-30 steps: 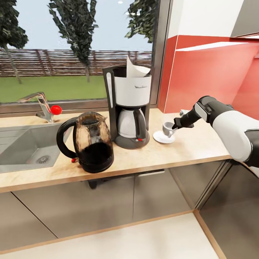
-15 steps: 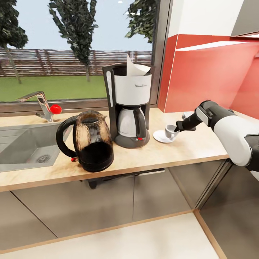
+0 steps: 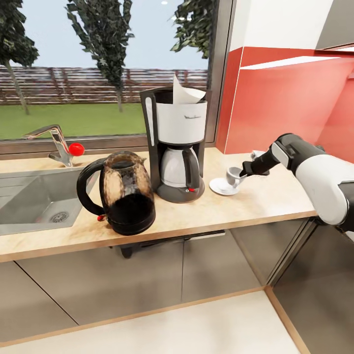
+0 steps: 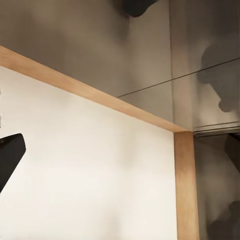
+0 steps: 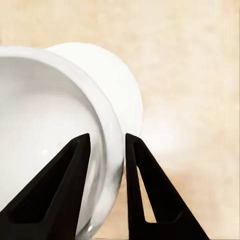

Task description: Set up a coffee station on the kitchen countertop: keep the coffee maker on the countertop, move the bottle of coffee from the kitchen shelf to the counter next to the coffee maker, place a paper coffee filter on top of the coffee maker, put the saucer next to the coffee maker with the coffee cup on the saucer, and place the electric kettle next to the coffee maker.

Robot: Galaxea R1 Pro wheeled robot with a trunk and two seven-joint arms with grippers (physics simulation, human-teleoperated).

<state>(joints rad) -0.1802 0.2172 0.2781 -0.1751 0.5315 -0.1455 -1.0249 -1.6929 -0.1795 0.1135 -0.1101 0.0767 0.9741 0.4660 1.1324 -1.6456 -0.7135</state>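
Countertop (image 3: 255,201); right tool (image 5: 107,150) pinches coffee cup (image 5: 45,125) rim (saucer (image 5: 120,85) half-hidden).

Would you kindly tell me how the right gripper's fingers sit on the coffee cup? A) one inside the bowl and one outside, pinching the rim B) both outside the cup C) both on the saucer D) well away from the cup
A: in the right wrist view the fingers straddle the coffee cup wall, with the right gripper at the cup over the saucer.
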